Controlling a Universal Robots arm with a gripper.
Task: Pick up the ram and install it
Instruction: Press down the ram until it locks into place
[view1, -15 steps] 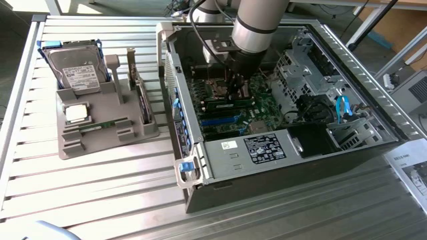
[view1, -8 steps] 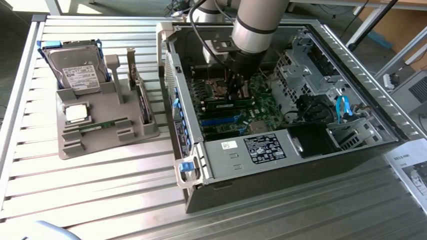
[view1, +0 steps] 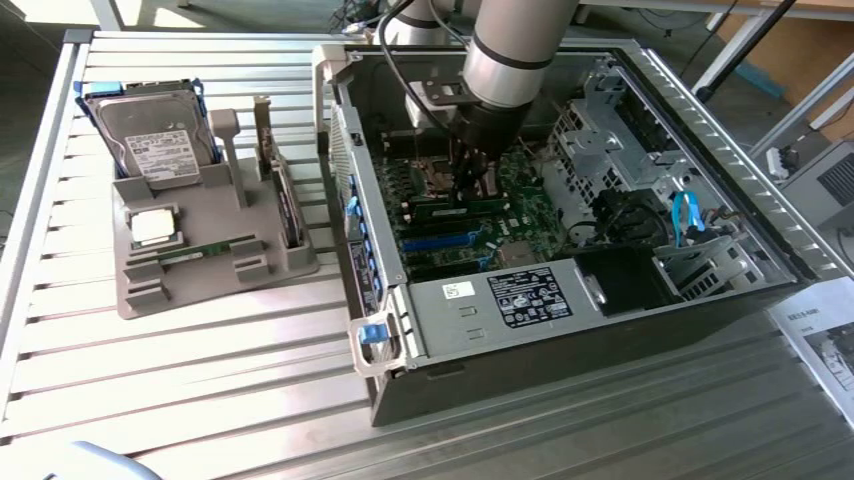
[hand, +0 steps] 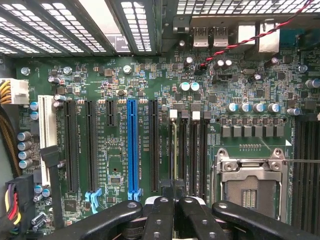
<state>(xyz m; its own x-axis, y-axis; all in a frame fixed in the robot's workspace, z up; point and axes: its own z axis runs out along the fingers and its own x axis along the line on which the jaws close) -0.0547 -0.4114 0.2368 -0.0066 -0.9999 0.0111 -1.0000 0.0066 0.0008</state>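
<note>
Inside the open computer case (view1: 694, 130), my gripper (view1: 467, 190) reaches down to the motherboard. A ram stick (view1: 438, 209), thin and green, stands on edge at the memory slots right under the fingertips. In the wrist view the gripper (hand: 173, 189) is shut, its black fingers (hand: 159, 215) meeting over a white-clipped slot. There the ram (hand: 173, 150) shows edge-on as a thin line running away from the tips. A second ram stick (view1: 207, 250) stands on edge in the grey holder (view1: 200, 290) on the exterior view's left.
The holder also carries a silver hard drive (view1: 154, 140) and a small square processor chip (view1: 154, 225). The processor socket (hand: 250, 187) sits beside the memory slots, with a blue expansion slot (hand: 132, 145) on their other side. Cables and a drive cage (view1: 601, 140) crowd the case.
</note>
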